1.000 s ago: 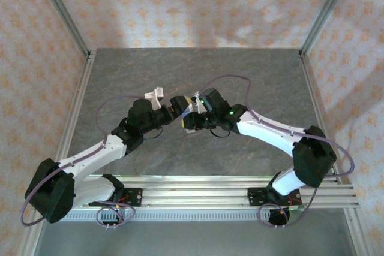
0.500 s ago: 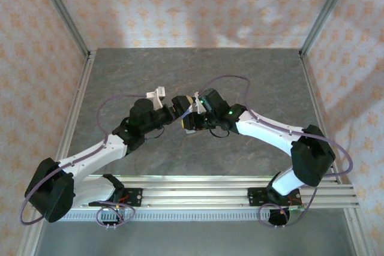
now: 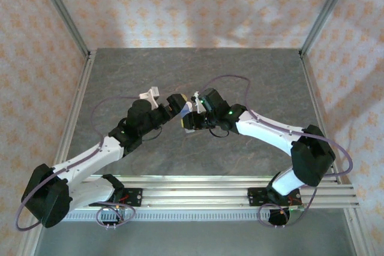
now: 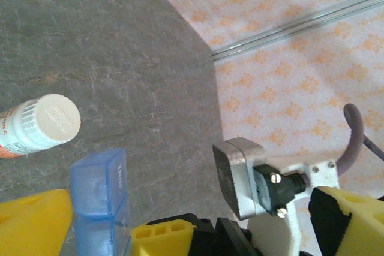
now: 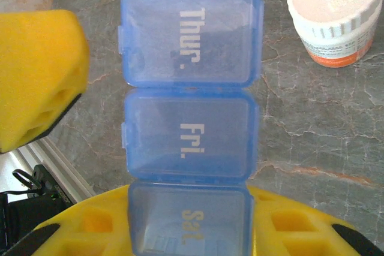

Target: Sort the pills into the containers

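The blue translucent pill box [image 5: 191, 94], the containers, shows lidded compartments marked Thur., Fri. and Sat., all shut. My right gripper [image 5: 189, 235] is shut on its Sat. end, with yellow jaws on both sides. In the left wrist view the box [image 4: 99, 199] sits low at the left. My left gripper [image 4: 189, 226] stands open there. One of its yellow fingers [image 5: 36, 76] hangs just left of the Thur. compartment. In the top view the left gripper [image 3: 178, 105] and the right gripper [image 3: 191, 113] meet over the middle of the table. The pills are out of view.
A white capped pill bottle [image 5: 336, 13] stands on the grey stone-look table [image 3: 258, 76] just beyond the box, and it shows as the bottle [image 4: 39, 125] in the left wrist view. Patterned walls close three sides. A metal rail [image 3: 192, 196] runs along the near edge.
The left arm has swung its wrist and open gripper a little back and to the left, away from the right gripper. The right arm and the box have stayed put.
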